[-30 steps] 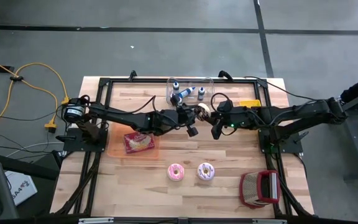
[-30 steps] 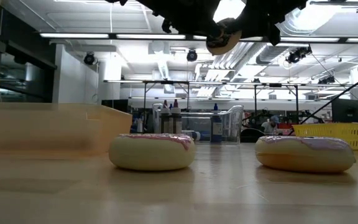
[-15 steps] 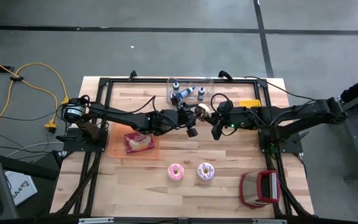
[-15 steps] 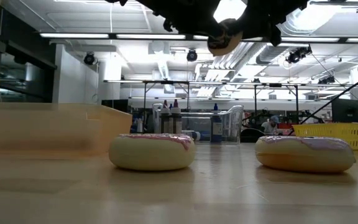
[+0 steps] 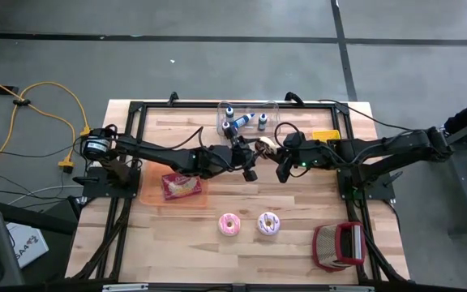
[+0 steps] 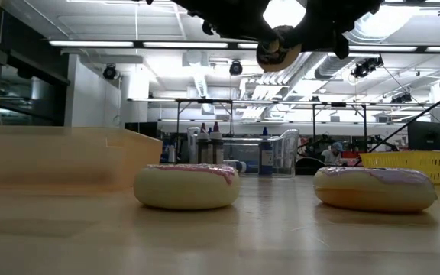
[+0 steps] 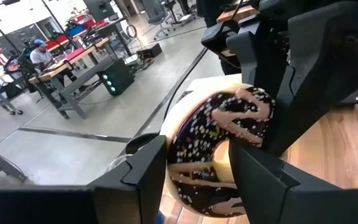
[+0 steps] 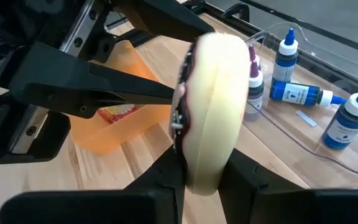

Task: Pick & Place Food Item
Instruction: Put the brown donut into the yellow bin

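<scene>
Gripping a round chocolate-frosted sprinkled doughnut (image 8: 210,106) edgewise in the clenched right end effector (image 8: 201,177); flanking it with the released left end effector (image 7: 194,171), above the table (image 5: 298,203).

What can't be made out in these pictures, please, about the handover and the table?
- High view: the chocolate donut is small between the left gripper and right gripper, so which fingers touch it is unclear.
- Low view: both grippers are cut off by the top edge; only the donut's underside shows.
- Right wrist view: the donut hides the left fingers' tips.
- High view: the orange tray contents' label is too small to read.
</scene>
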Robot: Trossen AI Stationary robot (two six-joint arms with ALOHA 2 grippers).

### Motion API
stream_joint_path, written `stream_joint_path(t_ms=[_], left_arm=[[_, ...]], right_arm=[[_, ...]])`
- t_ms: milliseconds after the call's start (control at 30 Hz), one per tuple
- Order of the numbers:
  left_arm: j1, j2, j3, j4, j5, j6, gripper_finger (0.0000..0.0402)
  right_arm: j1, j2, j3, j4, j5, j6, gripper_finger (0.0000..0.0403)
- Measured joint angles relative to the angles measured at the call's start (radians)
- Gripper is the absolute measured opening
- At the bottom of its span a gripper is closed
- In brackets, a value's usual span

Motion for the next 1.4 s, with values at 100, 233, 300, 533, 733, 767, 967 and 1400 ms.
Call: stream_joint_path(t_ms=[100, 233, 300, 533, 733, 767, 967, 1400], left_arm=[[0.000, 0.000, 0.000, 0.001, 0.001, 0.012, 0.0168], [-0.002, 0.000, 0.000, 0.001, 0.001, 0.016, 0.0168], [-0.006, 0.000, 0.000, 0.001, 0.001, 0.030, 0.0168], [-0.035, -0.007, 0.000, -0.001, -0.057, 0.077, 0.0168], [-0.072, -0.034, 0.000, -0.006, -0.144, 0.112, 0.0168], [-0.077, -0.037, 0.000, -0.006, -0.144, 0.112, 0.0168], [-0.090, -0.037, 0.000, -0.011, -0.145, 0.111, 0.0168], [-0.086, -0.037, 0.000, -0.082, -0.148, 0.051, 0.0168]], right_arm=[[0.007, 0.000, 0.000, 0.000, 0.002, 0.001, 0.0058], [0.008, 0.000, 0.000, 0.000, 0.001, 0.001, 0.0050], [0.008, 0.000, 0.000, 0.000, 0.001, 0.001, 0.0048], [0.007, 0.000, 0.000, -0.001, 0.002, 0.000, 0.0048], [0.007, -0.008, 0.000, -0.061, 0.062, 0.021, 0.0048], [0.007, -0.009, 0.000, -0.080, 0.082, 0.030, 0.0048], [0.006, -0.046, -0.001, -0.195, 0.173, 0.104, 0.0048], [-0.054, -0.240, 0.000, -0.608, 0.227, 0.341, 0.0048]])
